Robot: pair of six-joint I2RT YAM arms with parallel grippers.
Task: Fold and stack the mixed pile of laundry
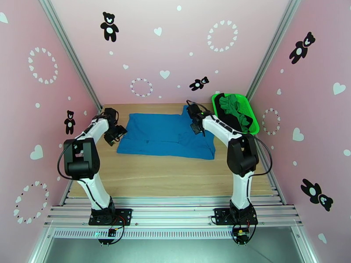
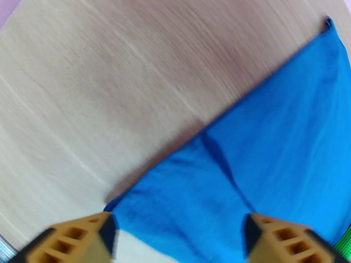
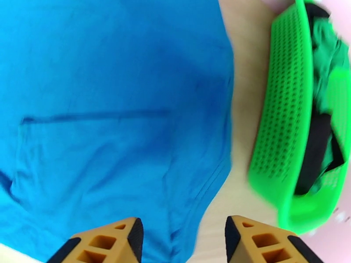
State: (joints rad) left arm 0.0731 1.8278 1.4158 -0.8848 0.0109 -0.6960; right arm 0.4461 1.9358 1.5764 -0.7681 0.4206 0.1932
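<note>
Wooden table (image 1: pixel 175 176), my arms bent over the blue T-shirt (image 1: pixel 166 134), left end effector (image 1: pixel 116 134) and right end effector (image 1: pixel 196 127) both with fingers apart, basket (image 1: pixel 257 126) holding green cloth (image 1: pixel 234 106) and black cloth (image 1: pixel 226 115)

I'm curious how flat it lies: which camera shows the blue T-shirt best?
The top external view: the whole blue T-shirt lies spread on the table. Left wrist shows one long edge; right wrist shows a close stretch beside the green basket.
</note>
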